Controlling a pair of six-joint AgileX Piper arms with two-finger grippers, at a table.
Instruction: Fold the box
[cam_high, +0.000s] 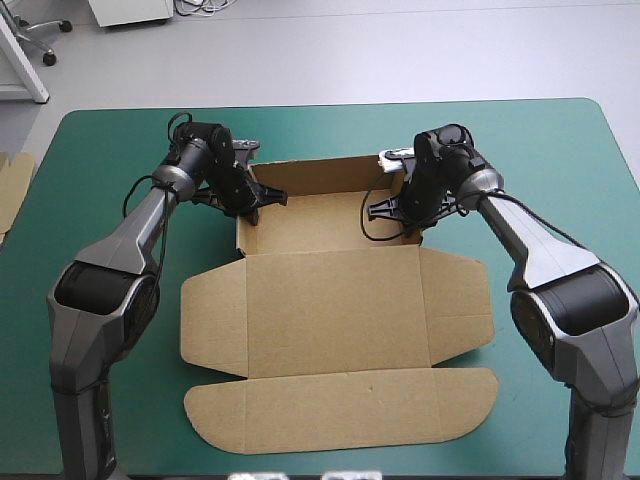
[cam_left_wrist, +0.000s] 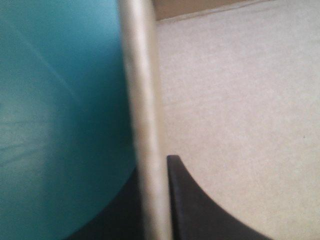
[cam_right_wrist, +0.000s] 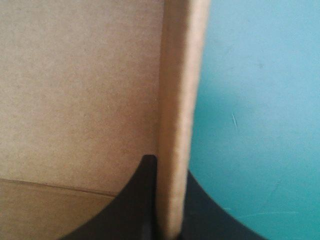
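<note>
The left gripper (cam_left_wrist: 152, 165) and right gripper (cam_right_wrist: 167, 165) each pinched 1 raised wall of the box (cam_high: 330, 300) between its fingers; tray apparently formed, lid (cam_high: 340, 405) lying flat.

Black fingers (cam_right_wrist: 131, 206) clamped on the brown box (cam_right_wrist: 176, 100) wall, teal-green cover (cam_right_wrist: 260, 110) just beyond

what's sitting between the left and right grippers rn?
Only the box: its tray floor and raised back wall, per the high view. The left gripper and right gripper each pinch a side wall.
</note>
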